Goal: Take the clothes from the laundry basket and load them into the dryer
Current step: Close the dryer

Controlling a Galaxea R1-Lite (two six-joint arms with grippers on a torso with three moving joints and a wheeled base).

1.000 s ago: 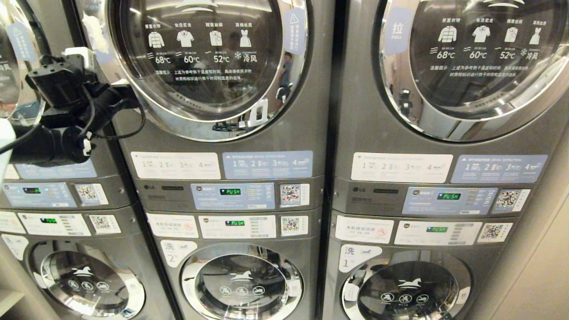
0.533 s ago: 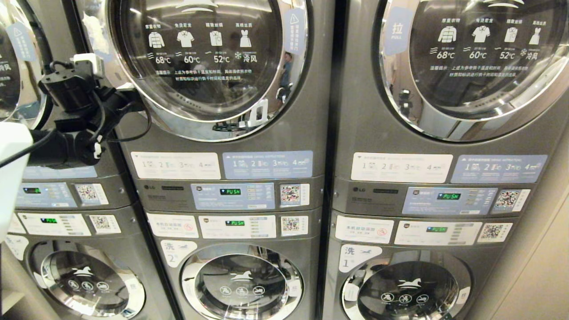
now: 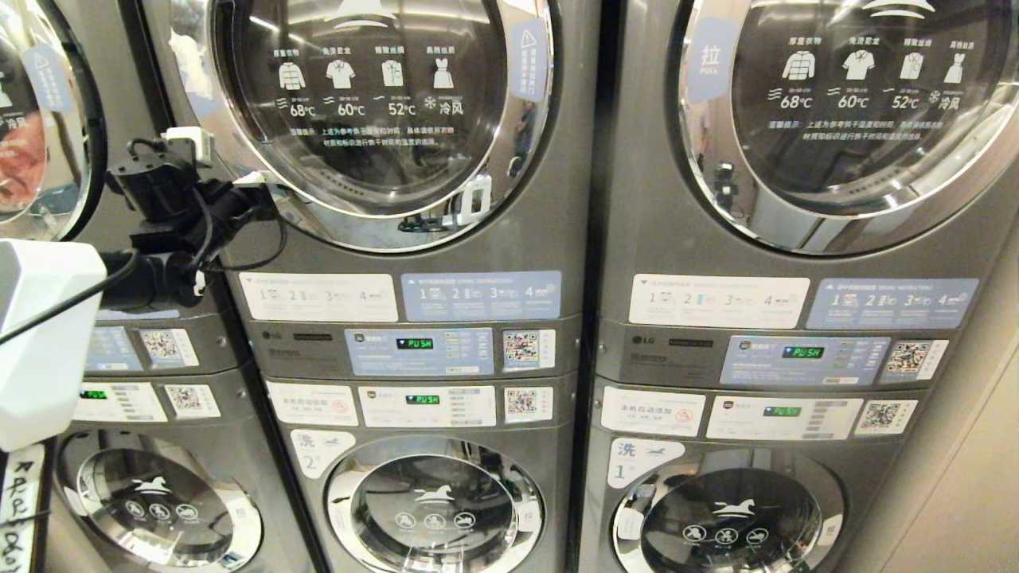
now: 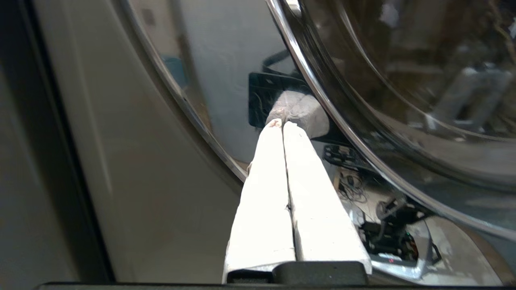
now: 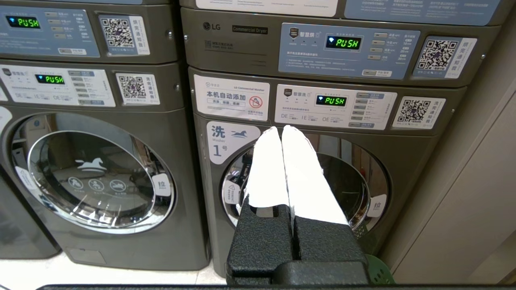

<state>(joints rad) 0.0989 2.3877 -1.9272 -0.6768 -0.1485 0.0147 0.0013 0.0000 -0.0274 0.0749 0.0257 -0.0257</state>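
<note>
Pressing against the dryer door, left claw closed.

My left arm raised and reaching forward at the left, left gripper with fingers pressed together, my right gripper fingers together too, pointing forward and down, empty

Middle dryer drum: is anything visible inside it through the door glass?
Through the middle dryer door only dark drum, white printed icons and room reflections show. No clothes are visible, though glare hides much of the inside.
</note>
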